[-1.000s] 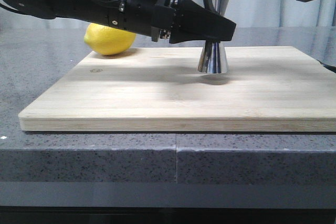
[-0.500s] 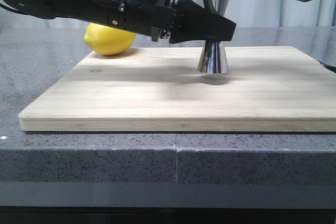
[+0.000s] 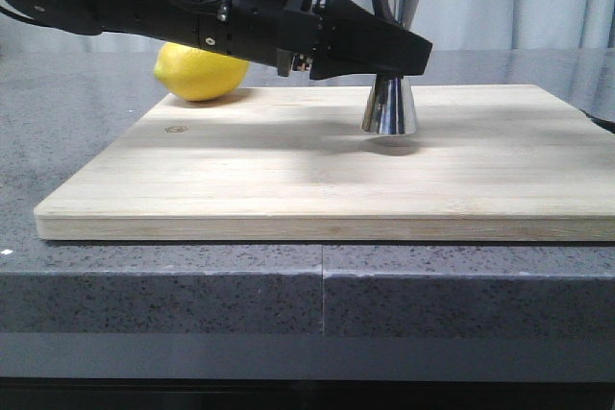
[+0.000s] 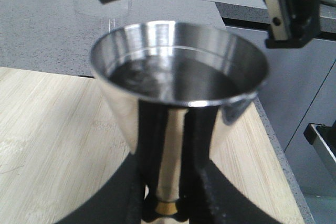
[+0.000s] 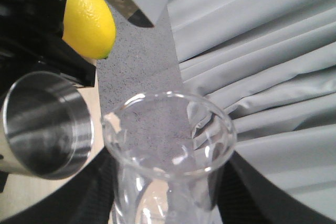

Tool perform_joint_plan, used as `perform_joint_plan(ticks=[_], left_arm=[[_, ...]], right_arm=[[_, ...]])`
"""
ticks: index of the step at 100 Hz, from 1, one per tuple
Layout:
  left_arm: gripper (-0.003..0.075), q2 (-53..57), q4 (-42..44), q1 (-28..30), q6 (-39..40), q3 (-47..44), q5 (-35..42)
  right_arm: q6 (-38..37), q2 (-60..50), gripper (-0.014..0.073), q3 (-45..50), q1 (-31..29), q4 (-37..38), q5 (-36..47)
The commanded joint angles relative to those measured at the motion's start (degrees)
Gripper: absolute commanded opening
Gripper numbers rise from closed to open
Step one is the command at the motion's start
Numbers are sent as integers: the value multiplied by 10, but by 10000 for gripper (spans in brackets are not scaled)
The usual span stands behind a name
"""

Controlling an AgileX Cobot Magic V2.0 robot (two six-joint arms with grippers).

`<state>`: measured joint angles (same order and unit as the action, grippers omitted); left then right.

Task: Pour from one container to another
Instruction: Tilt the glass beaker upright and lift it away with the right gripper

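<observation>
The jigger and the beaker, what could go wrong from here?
1. The left tool grips the jigger only at its thin waist, so a bump could tip it and slosh out the liquid in its cup.
2. The right tool holds the glass beaker in the air beside the jigger's rim; a careless move could knock glass against steel.

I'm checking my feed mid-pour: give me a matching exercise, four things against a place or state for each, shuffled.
Things:
1. jigger
2. beaker
3. lemon
4. cutting board

States:
A. yellow, at the board's far left corner
B. clear glass, held by the right gripper
C. lies flat on the grey counter
D. steel, stands on the board with the left gripper at its waist

Pairs: 1-D, 2-B, 3-A, 4-C
</observation>
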<state>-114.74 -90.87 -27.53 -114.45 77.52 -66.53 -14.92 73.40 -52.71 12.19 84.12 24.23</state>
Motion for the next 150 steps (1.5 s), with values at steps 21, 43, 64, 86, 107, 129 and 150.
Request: perform_joint_plan(ticks=[21,43,64,86,107,129,150], left_arm=[[-21,40,-42,-4,5,18,-40],[-21,40,-42,-4,5,18,-43],[-21,40,-42,-4,5,18,-47],[-21,40,-42,-4,6,18,-48],[-21,40,-42,-4,6,18,-48],[-21,40,-42,-4,6,18,-48],[-21,40,-42,-4,6,18,-48]], right_arm=[[-88,-20,293,-21,1,-87,3],[-88,-16,293,-20,1,-194,-29],[-88,19,293,-20,-3,-234,-45],[-88,67,293,-19,-46,-315,-28],[-89,97,293,10,-115,-400,87],[-89,107,293,71,-152,-408,200],[-89,127,293,132,-169,-420,278]])
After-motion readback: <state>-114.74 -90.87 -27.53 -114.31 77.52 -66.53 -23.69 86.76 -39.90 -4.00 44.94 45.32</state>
